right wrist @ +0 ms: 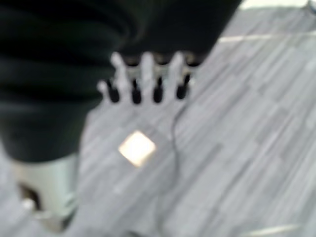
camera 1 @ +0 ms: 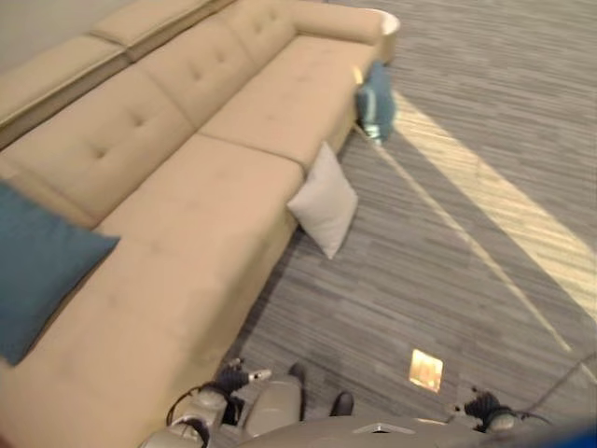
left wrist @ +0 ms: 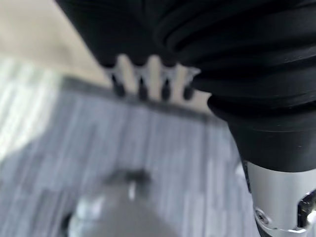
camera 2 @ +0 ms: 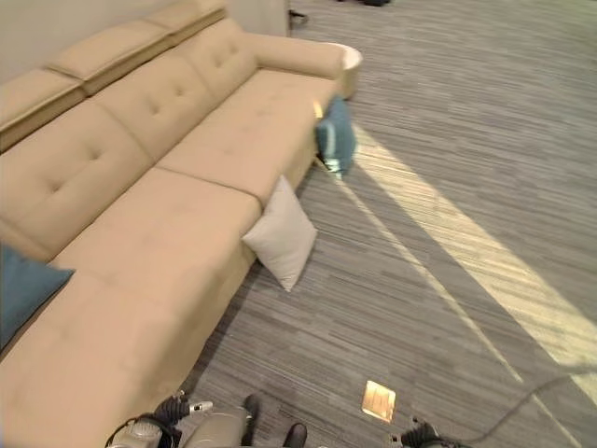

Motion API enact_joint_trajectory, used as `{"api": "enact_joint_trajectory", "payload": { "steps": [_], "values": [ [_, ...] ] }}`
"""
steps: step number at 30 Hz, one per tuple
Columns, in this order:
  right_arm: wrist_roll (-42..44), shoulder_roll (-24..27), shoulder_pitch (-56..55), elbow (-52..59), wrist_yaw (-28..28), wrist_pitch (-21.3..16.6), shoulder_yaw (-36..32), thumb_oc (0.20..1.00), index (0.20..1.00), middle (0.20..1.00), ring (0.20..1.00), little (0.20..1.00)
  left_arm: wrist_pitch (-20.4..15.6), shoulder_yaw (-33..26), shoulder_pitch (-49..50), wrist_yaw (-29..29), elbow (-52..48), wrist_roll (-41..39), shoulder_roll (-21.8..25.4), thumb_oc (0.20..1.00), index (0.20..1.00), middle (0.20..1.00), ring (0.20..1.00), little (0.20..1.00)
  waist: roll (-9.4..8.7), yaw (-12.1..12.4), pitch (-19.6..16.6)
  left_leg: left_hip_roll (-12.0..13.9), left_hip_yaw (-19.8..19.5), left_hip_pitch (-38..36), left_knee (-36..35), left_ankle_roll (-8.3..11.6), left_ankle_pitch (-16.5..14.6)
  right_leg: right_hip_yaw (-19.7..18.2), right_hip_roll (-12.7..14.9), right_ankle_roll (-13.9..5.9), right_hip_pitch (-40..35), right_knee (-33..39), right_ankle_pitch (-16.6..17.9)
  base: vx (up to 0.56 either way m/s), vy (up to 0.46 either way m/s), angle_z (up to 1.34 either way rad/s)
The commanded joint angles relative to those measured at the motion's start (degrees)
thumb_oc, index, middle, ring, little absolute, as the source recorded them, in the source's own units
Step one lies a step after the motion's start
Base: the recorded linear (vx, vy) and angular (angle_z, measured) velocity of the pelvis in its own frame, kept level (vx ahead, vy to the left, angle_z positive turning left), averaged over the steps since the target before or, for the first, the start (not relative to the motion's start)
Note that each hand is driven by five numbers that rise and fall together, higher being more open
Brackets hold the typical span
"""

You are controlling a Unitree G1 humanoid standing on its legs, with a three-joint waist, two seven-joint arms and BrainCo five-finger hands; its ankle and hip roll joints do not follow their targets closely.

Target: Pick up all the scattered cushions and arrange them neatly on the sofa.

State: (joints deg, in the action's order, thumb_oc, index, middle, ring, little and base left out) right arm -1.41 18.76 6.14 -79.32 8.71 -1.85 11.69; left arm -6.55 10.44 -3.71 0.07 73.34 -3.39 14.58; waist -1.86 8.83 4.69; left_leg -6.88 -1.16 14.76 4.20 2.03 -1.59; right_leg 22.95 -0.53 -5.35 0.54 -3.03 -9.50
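Head stereo pair looks down, shares sofa (camera 1: 187,215), wrist cams face floor (right wrist: 256,123) close.

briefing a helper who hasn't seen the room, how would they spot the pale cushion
Find the long beige sofa. The white cushion stands on the grey floor, on one corner, leaning against the sofa's front near the middle. The other cushion on the floor, further along, is blue.

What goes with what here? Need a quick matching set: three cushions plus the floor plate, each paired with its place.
Things:
1. white cushion
2. big blue cushion
3. small blue cushion
4. floor plate

Places:
a. on the sofa seat
b. floor, leaning on the sofa's far end
c. floor, leaning on the sofa's front, midway
d. set in the carpet

Pairs: 1-c, 2-a, 3-b, 4-d
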Motion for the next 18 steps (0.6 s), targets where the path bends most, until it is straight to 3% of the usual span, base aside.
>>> {"api": "enact_joint_trajectory", "payload": {
  "steps": [1, 2, 3, 5, 9, 10, 12, 15, 17, 18],
  "values": [
    [-1.12, 0.83, -3.58, 4.1, 0.03, -0.81, 0.06, 1.0, 1.0, 1.0, 1.0, 1.0, -0.66, 0.87, -1.02, -0.22, 0.44, -0.18, -0.91, 1.0, 1.0, 1.0, 1.0, 1.0, -0.76, 0.26, -2.76, 1.49, -1.19, -4.23, 0.76, -1.65, 1.79, -6.49, 6.3, -2.65, -1.55, -1.99, 6.67, 0.22, 0.129, -0.62],
    [-1.34, 0.6, -2.96, 4.56, -0.12, -0.6, 0.14, 1.0, 1.0, 1.0, 1.0, 1.0, -0.39, 0.86, -1.31, -0.26, 0.27, -0.22, -0.27, 1.0, 1.0, 1.0, 1.0, 1.0, -0.69, -0.18, -2.07, 1.93, -1.27, -5.66, 0.6, -2.82, 0.93, -6.65, 8.4, -3.98, 1.87, -10.64, 8.68, 0.21, 0.127, -0.25],
    [-1.22, 0.53, -2.84, 4.91, -0.09, -0.7, 0.25, 1.0, 1.0, 1.0, 1.0, 1.0, -0.41, 0.85, -1.42, -0.27, 0.12, -0.21, 0.04, 1.0, 1.0, 1.0, 1.0, 1.0, -0.53, -0.52, -1.87, 2.11, -1.26, -6.3, 0.6, -3.24, 0.59, -6.71, 8.95, -4.53, 3.73, -14.36, 9.76, 0.31, 0.154, -0.03],
    [-0.73, -0.03, -2.65, 5.78, -0.25, -0.84, 0.67, 1.0, 1.0, 1.0, 1.0, 1.0, -0.53, 0.9, -1.6, 0.08, -0.36, -0.42, 0.78, 1.0, 1.0, 1.0, 1.0, 1.0, -0.13, -1.42, -1.72, 2.94, -1.7, -9.71, -0.54, -3.95, -1.05, -6.14, 10.47, -3.57, 7.95, -18.29, 11.23, 0.36, 0.063, 0.1],
    [-0.59, -0.26, -2.27, 6.41, -0.42, -0.86, 1.6, 1.0, 1.0, 1.0, 1.0, 1.0, -0.73, 1.33, -2.03, 0.29, -0.56, -0.64, 0.88, 1.0, 1.0, 1.0, 1.0, 1.0, -0.26, -2.53, -1.23, 3.14, -2.34, -12.89, -1.22, -3.7, -3.2, -5.55, 10.41, -2.78, 10.19, -11.67, 11.65, 0.29, -0.068, 0.13],
    [-0.64, -0.31, -2.12, 6.84, -0.42, -0.82, 1.98, 1.0, 1.0, 1.0, 1.0, 1.0, -0.87, 1.61, -2.17, 0.3, -0.24, -0.13, 0.76, 1.0, 1.0, 1.0, 1.0, 1.0, -1.11, -3.87, -1.24, 2.6, -3.32, -15.19, -2.08, -3.38, -4.63, -6.62, 9.45, -3.73, 13.15, -3.25, 14.17, 0.36, -0.141, 0.45],
    [-0.65, -0.45, -2.06, 6.89, -0.4, -0.76, 2.03, 1.0, 1.0, 1.0, 1.0, 1.0, -1.17, 1.49, -2.42, 0.28, 0.36, 0.06, 0.29, 1.0, 1.0, 1.0, 1.0, 1.0, -0.9, -5.56, -0.71, 3.27, -4.81, -18.4, -2.92, -2.69, -6.25, -7.65, 7.98, -5.32, 16.0, 5.09, 18.04, 0.54, -0.252, 0.43],
    [-0.84, -0.12, -3.89, 6.57, -0.58, -0.97, 1.81, 1.0, 1.0, 1.0, 1.0, 1.0, -1.27, 1.16, -1.29, -0.41, 1.25, 1.19, -0.57, 1.0, 1.0, 1.0, 1.0, 1.0, -1.26, -6.95, -2.11, 5.51, -7.15, -22.11, -3.68, -1.14, -8.68, -8.53, 7.79, -5.16, 14.94, 5.61, 19.84, 0.49, -0.346, 0.91],
    [-0.8, -0.04, -4.02, 6.42, -0.76, -1.12, 2.17, 1.0, 1.0, 1.0, 1.0, 1.0, -1.1, 1.07, -0.49, -0.35, 1.35, 1.2, -0.96, 1.0, 1.0, 1.0, 1.0, 1.0, -0.71, -6.77, -2.66, 8.22, -8.02, -21.68, 0.29, 1.11, -5.37, -8.12, 6.93, -3.73, 14.02, 2.7, 18.1, 0.4, -0.446, 0.8],
    [-0.28, 0.01, -3.85, 6.69, -0.52, -1.47, 2.34, 1.0, 1.0, 1.0, 1.0, 1.0, -0.98, 1.39, -0.49, -0.45, 1.12, 1.36, -0.88, 1.0, 1.0, 1.0, 1.0, 1.0, -0.49, -6.25, -2.34, 9.5, -7.99, -19.37, 5.6, 2.79, -0.41, -7.97, 5.86, -2.61, 11.94, 2.15, 16.17, 0.2, -0.359, 0.55]
  ]
}}
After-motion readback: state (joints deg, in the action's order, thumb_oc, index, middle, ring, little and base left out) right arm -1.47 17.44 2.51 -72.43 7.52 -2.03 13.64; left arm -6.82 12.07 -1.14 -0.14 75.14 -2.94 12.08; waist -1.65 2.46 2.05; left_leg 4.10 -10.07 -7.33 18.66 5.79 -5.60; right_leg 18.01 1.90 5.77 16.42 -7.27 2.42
